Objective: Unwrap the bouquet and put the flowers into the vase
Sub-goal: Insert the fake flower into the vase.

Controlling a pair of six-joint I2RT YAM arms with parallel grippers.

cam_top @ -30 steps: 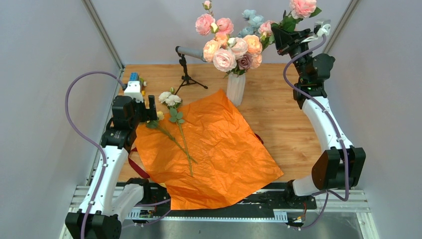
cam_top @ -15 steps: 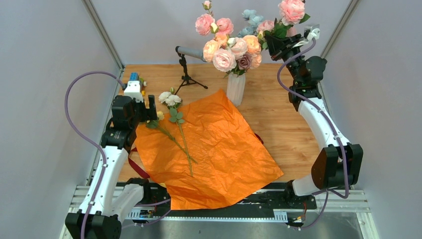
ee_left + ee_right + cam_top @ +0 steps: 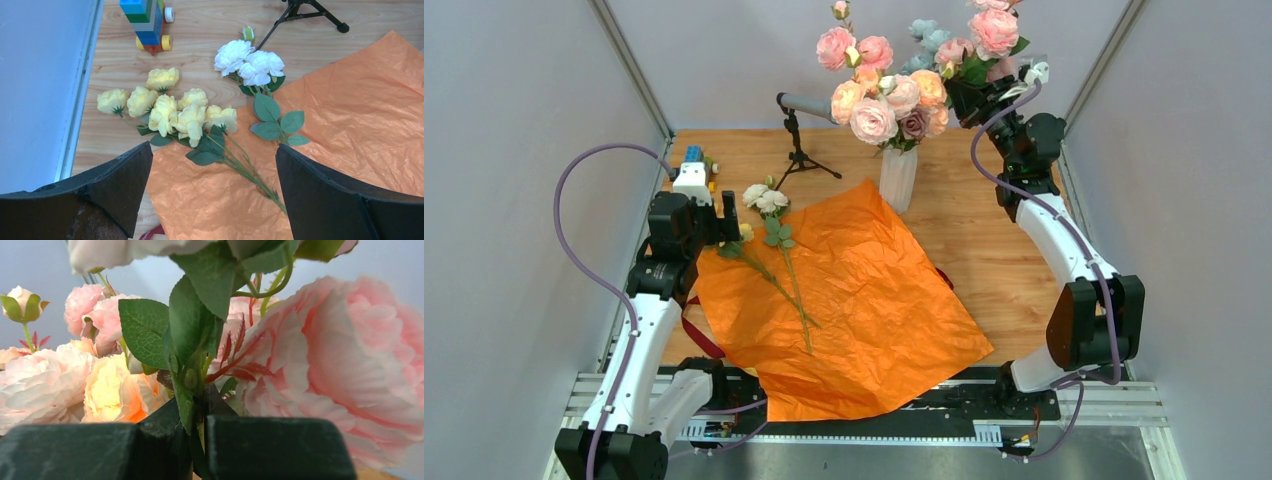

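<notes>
Since a second ago the right arm has swung left, bringing its pink rose (image 3: 994,30) from near the right wall up against the flowers (image 3: 879,85) standing in the vase (image 3: 898,178). Its right hand (image 3: 199,440) is pressed together on the rose's green stem just under the leaves. In the wrist view the bloom sits above and right of the fingers, with pink and peach blooms close behind on the left. The rose is held high, above and right of the vase mouth.

On the other side, the left hand (image 3: 212,147) has not shifted: it hovers spread wide over the left edge of the paper (image 3: 854,300), holding nothing. Just ahead of it lie a yellow spray (image 3: 170,107) and a white spray (image 3: 248,62), heads on the desk (image 3: 984,220), stems across the paper. A ribbon (image 3: 699,335) lies at the paper's left edge. A mic stand (image 3: 799,150) and a toy (image 3: 147,22) stand farther back.
</notes>
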